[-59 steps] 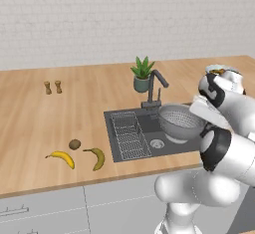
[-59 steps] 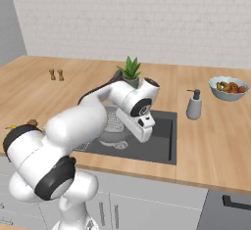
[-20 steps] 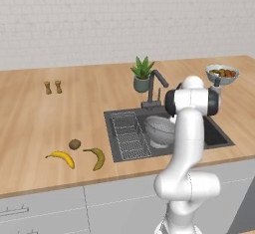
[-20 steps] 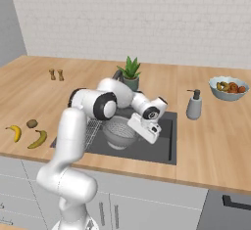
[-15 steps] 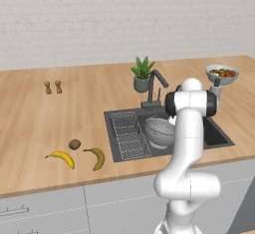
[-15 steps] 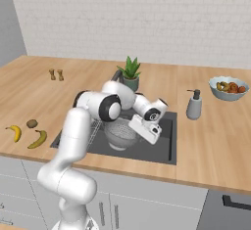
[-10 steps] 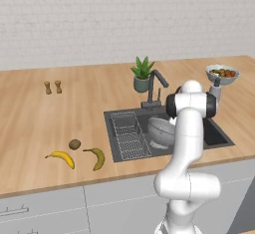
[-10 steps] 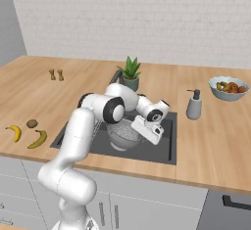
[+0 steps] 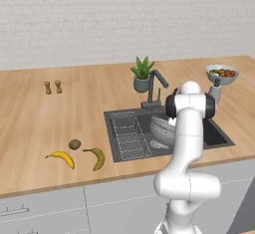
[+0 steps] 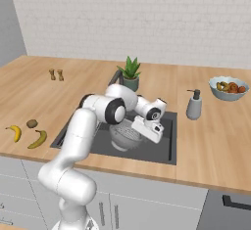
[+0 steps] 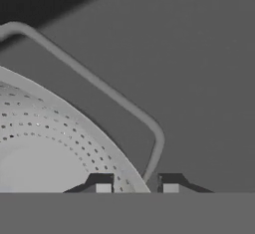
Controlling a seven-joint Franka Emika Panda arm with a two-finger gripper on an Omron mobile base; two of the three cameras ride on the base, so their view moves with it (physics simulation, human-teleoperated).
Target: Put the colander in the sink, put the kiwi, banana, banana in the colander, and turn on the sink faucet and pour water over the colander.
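With the tool (image 11: 134,185) barely parted astride the rim of the round grey perforated metal colander (image 11: 45,143), lifting away could snag and tip it in the dark recessed sink (image 10: 164,143).

We see both base views evenly and softly lit, with faint shadows and no glare. The sink (image 9: 219,137) reads dark. The hand view is dim, grey and coarse, its upper left corner falling into shadow.

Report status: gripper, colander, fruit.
Gripper straddles the colander rim, jaws narrowly apart. Colander sits in sink. Kiwi and both bananas on the counter. Nothing in the way.
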